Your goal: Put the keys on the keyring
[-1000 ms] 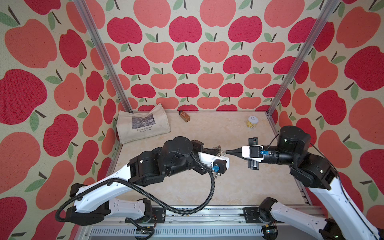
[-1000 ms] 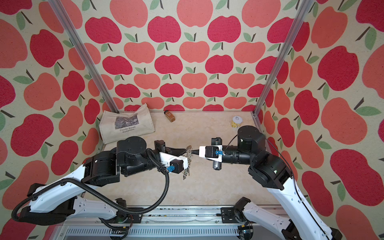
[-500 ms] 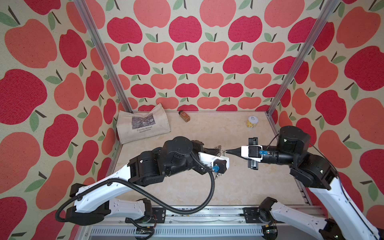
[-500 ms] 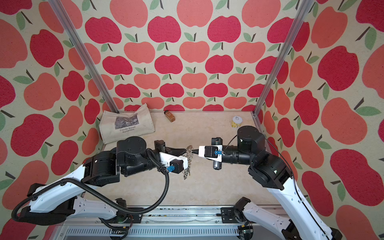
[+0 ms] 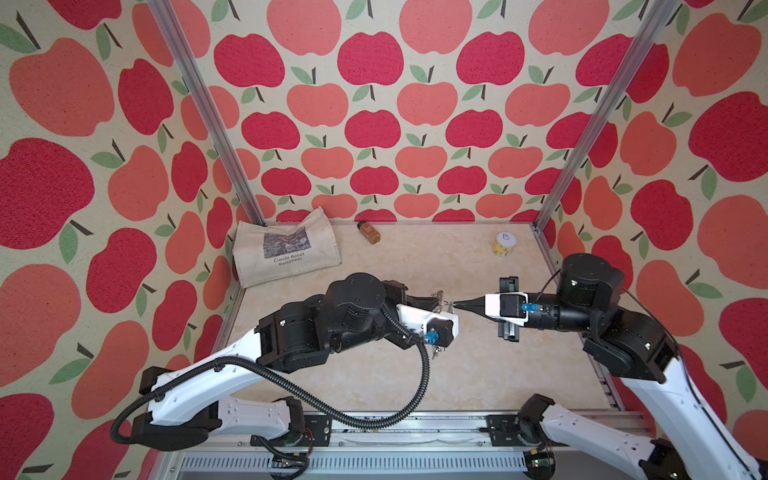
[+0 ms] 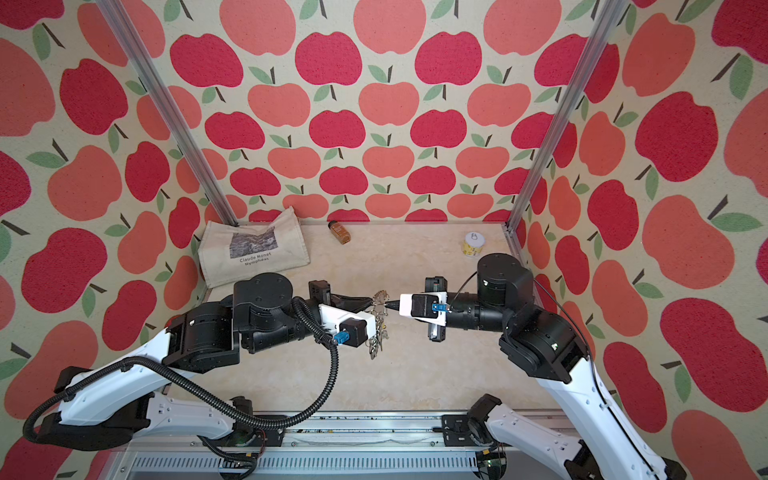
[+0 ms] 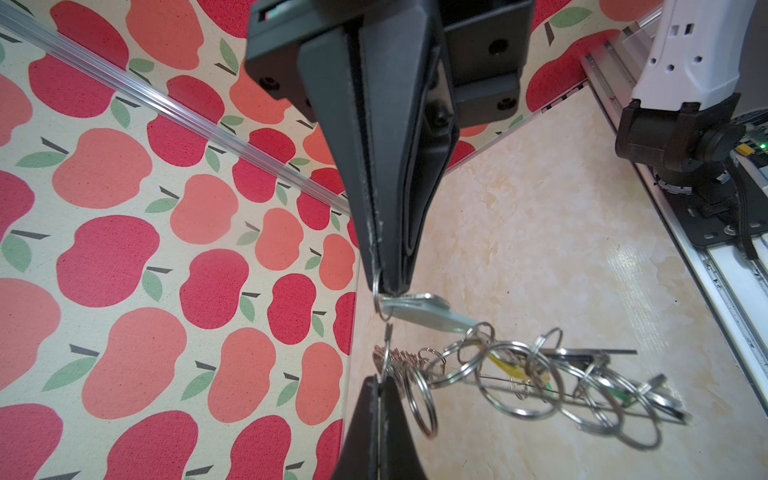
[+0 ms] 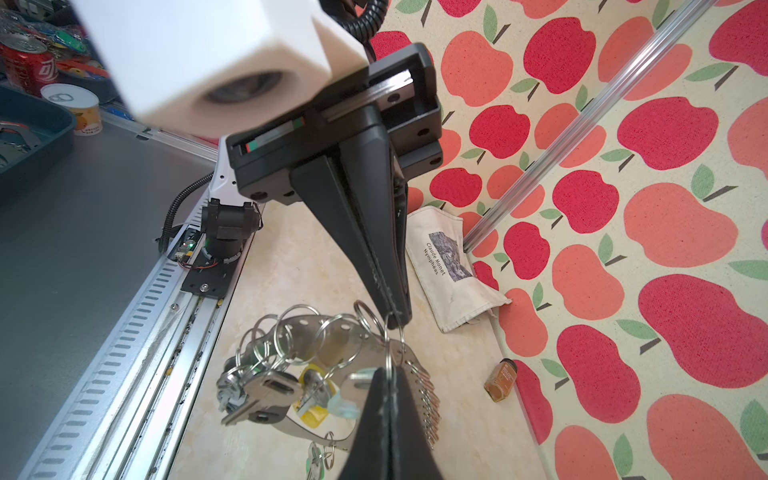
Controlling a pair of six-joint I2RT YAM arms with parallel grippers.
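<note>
Both grippers meet tip to tip above the middle of the table. My left gripper [image 7: 380,380] is shut on one split ring of the keyring [image 8: 299,338], a grey metal plate that hangs from it with many silver rings [image 7: 515,386]. In both top views the keyring [image 6: 379,322] dangles below the left gripper [image 5: 441,302]. My right gripper [image 8: 388,372] is shut on the ring of the keys [image 7: 417,306], a silvery key with a pale mint tag [image 7: 451,323]. The right gripper [image 5: 457,306] holds that ring right next to the ring pinched by the left gripper.
Other keys with yellow and green tags [image 8: 311,409] hang on the keyring. A cloth tote bag [image 5: 286,249] lies at the back left, a brown bottle [image 5: 369,232] at the back, a small can [image 5: 505,244] at the back right. A metal rail [image 5: 374,424] runs along the front.
</note>
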